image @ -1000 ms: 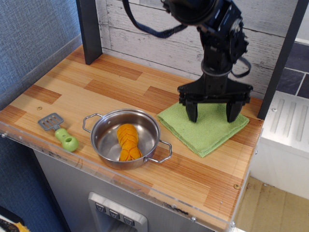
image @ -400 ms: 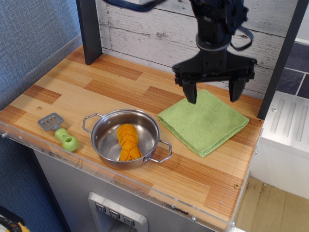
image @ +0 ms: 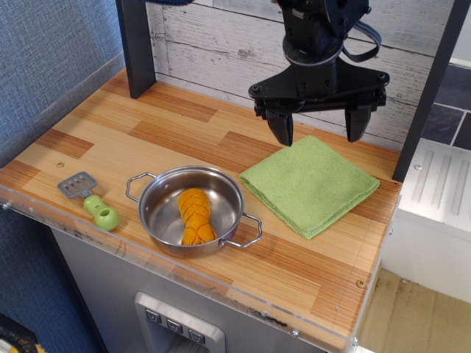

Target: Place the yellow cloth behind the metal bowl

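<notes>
Gripper spread wide above yellow cloth, empty. Cloth soft, limp, light; you pinch near edge, probably back corner. Metal bowl sits beside.

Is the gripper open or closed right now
Open: the gripper has its two fingers spread wide above the cloth, holding nothing.

We see our black arm entering from 12 o'clock, its wrist pointing down at a tilt. The end effector hangs in the air with its two dark fingers spread wide apart, one toward 9 o'clock and one toward 3 o'clock, tips aimed downward. Nothing sits between them, and a cable loops beside the wrist at 2 o'clock
</notes>
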Available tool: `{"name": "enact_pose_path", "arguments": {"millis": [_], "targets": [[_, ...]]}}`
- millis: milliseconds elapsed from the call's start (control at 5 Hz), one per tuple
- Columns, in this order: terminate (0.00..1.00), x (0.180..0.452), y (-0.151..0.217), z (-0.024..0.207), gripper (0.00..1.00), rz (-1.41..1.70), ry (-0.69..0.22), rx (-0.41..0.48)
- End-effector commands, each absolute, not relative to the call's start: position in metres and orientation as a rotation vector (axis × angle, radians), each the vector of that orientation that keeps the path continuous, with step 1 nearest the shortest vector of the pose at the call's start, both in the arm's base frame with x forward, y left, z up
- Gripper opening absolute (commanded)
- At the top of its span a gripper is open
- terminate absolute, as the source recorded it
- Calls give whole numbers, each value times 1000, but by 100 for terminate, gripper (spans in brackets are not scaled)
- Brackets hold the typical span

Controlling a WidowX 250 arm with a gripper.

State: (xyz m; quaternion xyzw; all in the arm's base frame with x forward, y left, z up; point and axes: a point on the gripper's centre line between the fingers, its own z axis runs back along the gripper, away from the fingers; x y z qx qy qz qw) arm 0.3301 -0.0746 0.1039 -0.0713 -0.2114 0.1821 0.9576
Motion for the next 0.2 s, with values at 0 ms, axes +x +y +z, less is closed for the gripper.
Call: {"name": "enact_pose_path", "arguments": {"millis": [0], "targets": [[100, 325, -75, 117, 100, 360, -473, -160]]}}
